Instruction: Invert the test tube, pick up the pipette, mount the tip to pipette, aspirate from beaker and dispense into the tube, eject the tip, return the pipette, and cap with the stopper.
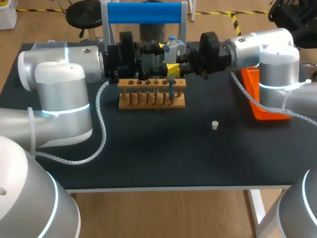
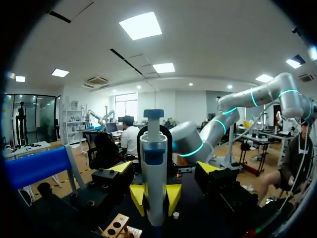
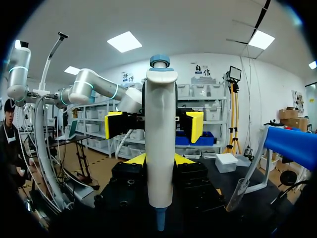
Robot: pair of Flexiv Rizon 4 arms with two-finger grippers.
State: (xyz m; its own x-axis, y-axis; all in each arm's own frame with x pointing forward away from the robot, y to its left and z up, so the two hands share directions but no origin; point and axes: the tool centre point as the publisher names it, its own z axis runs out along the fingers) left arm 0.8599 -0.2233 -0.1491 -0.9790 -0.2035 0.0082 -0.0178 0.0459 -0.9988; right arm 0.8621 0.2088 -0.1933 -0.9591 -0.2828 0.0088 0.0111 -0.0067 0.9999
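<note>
Closest in the right wrist view are the black finger blocks of the right gripper [image 3: 158, 158], their yellow tips pressed to either side of a tall white plastic pipette with a blue plunger knob [image 3: 160, 148]. It stands upright, and its blue nose cone hangs bare below the fingers. Facing it from beyond, the left gripper [image 3: 154, 129] has its jaws spread wide, pads clear of the barrel.

The left wrist view tells the same from the other side. The pipette rises between that arm's wide-set fingers, neither touching it as far as I can see. A corner of the light wooden test tube rack [image 2: 119, 225] shows beneath.

From the head view the two arms meet at twelve o'clock over the black table [image 1: 148, 158], the pipette upright between them, above the rack's right end. The slim bluish thing there is the pipette's own nose cone, hanging in the air. A small white stopper [image 1: 214, 125] lies alone at four o'clock from the rack, and an orange plastic tray [image 1: 257, 106] sits at three o'clock.

The pipette looks light and stiff but smooth and tapering, so I'd reckon it could twist in a pinch. The thick mid-barrel seems the place to hold, leaving the knob free. The stopper looks tiny and apt to roll, best pinched across its sides from above
</note>
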